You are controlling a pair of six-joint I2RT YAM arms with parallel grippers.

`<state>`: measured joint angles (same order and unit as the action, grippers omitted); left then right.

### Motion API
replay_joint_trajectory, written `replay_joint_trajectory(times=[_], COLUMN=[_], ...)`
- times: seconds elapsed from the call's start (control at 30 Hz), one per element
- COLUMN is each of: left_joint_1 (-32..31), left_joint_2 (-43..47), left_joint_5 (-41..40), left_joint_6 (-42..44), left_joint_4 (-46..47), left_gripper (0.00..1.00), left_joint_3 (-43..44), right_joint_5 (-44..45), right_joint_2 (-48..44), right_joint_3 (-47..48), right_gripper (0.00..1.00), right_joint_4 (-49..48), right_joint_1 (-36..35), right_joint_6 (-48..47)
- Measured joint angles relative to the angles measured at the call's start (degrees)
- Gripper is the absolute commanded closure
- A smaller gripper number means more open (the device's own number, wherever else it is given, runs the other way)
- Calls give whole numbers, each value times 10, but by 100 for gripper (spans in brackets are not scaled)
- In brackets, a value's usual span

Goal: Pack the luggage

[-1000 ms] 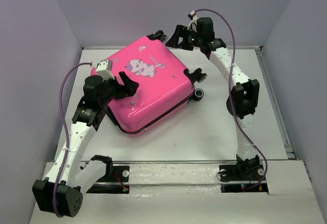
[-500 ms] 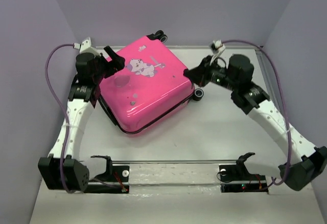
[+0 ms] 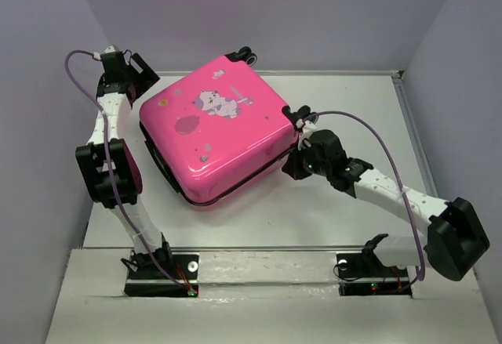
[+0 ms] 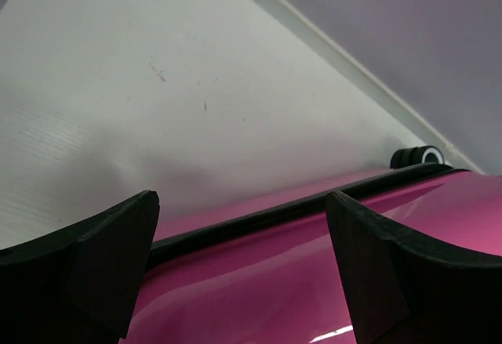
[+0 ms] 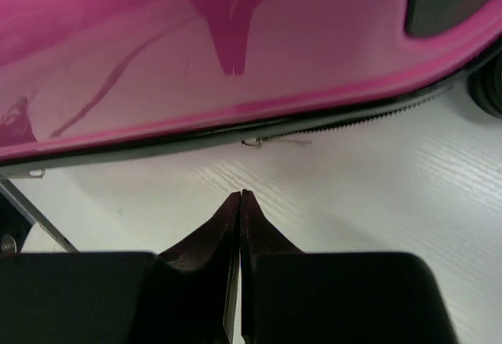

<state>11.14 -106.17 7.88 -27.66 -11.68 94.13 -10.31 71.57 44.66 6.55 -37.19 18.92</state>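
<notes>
Though right gripper [image 5: 239,197] pinched, luggage [image 5: 157,46] seemingly apart

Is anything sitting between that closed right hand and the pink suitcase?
Nothing visible does. In the right wrist view only white table lies between the shut right hand and the suitcase; what looks like a thin zipper pull lies right at its zippered edge.

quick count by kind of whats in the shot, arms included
suitcase: 1
arms: 2
total: 3
</notes>
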Motion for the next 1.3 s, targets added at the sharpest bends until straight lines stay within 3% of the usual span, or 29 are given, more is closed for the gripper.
replay_joint_trajectory(times=[0.17, 0.37, 0.43, 0.47, 0.6, 0.7, 0.87, 0.9, 0.93, 0.97, 1.0, 1.17, 1.2, 1.27, 1.3], left_joint_1=[-8, -8, -8, -9, -27, -48, -70, -70, -70, -73, -75, -131, -149, -172, -181], left_joint_2=[-17, 50, 86, 113, 205, 270, 341, 349, 357, 365, 376, 488, 523, 596, 622], left_joint_5=[23, 31, 32, 34, 48, 77, 52, 49, 43, 38, 32, 12, 15, 34, 41], left_joint_6=[0, -12, -23, -28, -40, -36, -14, -13, -12, -11, -9, 2, 2, 0, -3], left_joint_4=[36, 143, 172, 179, 209, 184, 107, 92, 78, 70, 69, 74, 81, 74, 71], left_gripper=[3, 3, 3, 3, 2, 1, 1, 1, 1, 1, 1, 3, 4, 15, 22], left_joint_3=[-70, -189, -237, -266, -361, -394, -373, -360, -341, -317, -301, -313, -342, -412, -440], right_joint_5=[16, -78, -105, -106, -109, -107, -111, -113, -116, -123, -131, -203, -213, -242, -253], right_joint_2=[63, 147, 180, 198, 243, 243, 162, 119, 80, 48, 11, -125, -136, -148, -148], right_joint_3=[36, 106, 143, 161, 219, 240, 226, 209, 187, 166, 142, -15, -42, -114, -136], right_gripper=[93, 93, 89, 86, 52, 41, 44, 60, 70, 92, 93, 91, 86, 65, 65], right_joint_4=[-46, -53, -47, -48, -47, -27, -4, -10, -13, -17, -20, -65, -71, -92, -96], right_joint_1=[49, 155, 183, 195, 248, 269, 264, 258, 254, 251, 248, 233, 228, 210, 205], right_joint_6=[11, 27, 28, 28, 24, 17, 5, 4, 5, 5, 6, 17, 18, 24, 27])
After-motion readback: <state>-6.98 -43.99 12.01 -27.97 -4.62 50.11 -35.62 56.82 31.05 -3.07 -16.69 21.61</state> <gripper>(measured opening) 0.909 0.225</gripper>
